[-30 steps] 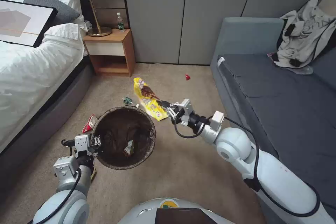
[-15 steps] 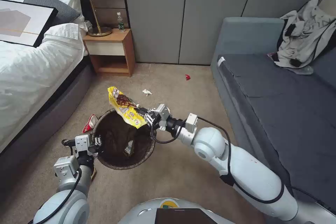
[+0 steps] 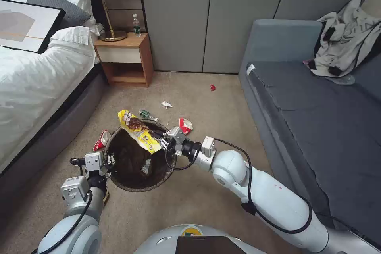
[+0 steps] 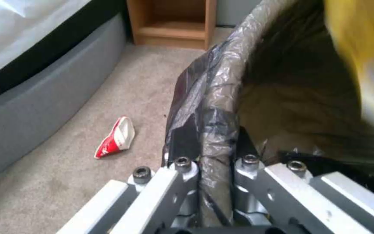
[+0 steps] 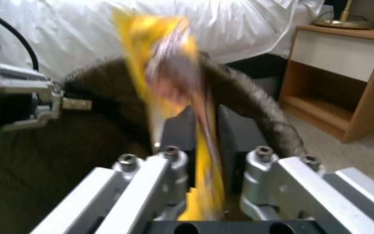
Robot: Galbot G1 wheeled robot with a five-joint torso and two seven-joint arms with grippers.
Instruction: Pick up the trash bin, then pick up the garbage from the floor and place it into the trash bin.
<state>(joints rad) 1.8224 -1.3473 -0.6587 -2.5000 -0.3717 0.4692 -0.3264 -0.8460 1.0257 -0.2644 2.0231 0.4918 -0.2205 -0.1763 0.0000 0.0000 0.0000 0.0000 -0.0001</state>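
Right gripper (image 3: 162,139) releasing yellow snack wrapper (image 3: 137,130) over trash bin (image 3: 119,174), long axis apparently pointing toward bed (image 3: 35,75); left gripper (image 3: 111,160) clamping bin rim.

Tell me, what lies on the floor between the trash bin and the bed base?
In the left wrist view, one red-and-white wrapper lies on carpet between the trash bin and the bed base.
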